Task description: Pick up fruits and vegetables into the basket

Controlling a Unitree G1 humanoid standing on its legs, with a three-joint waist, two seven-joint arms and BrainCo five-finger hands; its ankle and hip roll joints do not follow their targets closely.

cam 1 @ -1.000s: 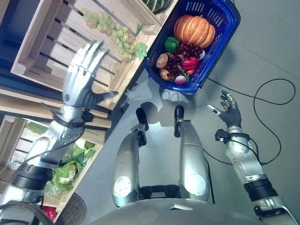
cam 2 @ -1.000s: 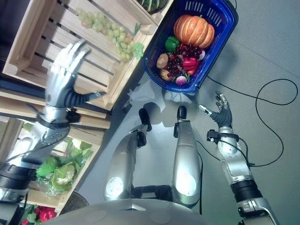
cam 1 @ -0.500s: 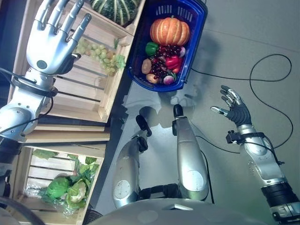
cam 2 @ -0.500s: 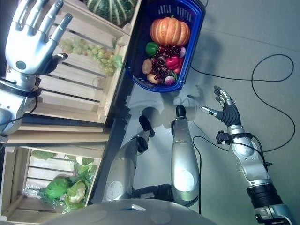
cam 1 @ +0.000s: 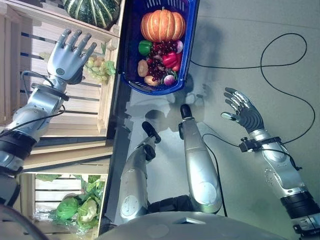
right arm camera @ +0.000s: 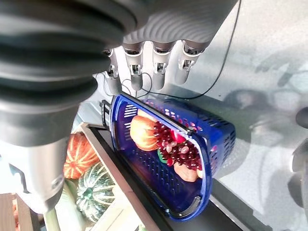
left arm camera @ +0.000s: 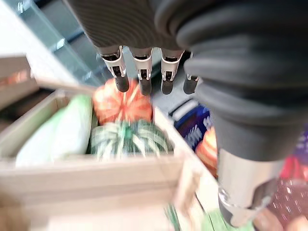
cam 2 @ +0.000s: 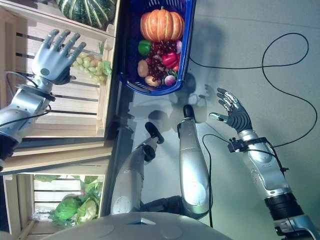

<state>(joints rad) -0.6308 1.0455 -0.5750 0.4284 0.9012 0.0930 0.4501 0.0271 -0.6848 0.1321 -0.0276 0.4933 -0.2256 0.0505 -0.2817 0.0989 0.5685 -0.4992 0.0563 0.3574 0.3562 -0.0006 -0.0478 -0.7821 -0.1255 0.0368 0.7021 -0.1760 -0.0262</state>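
- Slatted wooden crate [cam 1: 75, 107] on the left, just beside the basket.
- Blue plastic basket [cam 1: 129, 70] on the grey floor, far centre, holding an orange ribbed pumpkin [cam 1: 162, 25], dark grapes, red and green peppers, a potato.
- Striped green squash [cam 1: 92, 11] in the far crate compartment.
- Left hand [cam 1: 67, 57], fingers spread, holding nothing, over the crate beside the pale green grapes [cam 1: 100, 70].
- Right hand [cam 1: 245, 112], fingers spread, empty, above the floor to the right, well apart from the basket.

from my feed this looks like a mock greengrocer's stall: slatted wooden crates [cam 1: 75, 107] of produce stacked at 9 to 11 o'clock, a blue plastic shopping basket [cam 1: 131, 60] at 12, all on a plain grey floor [cam 1: 240, 60].
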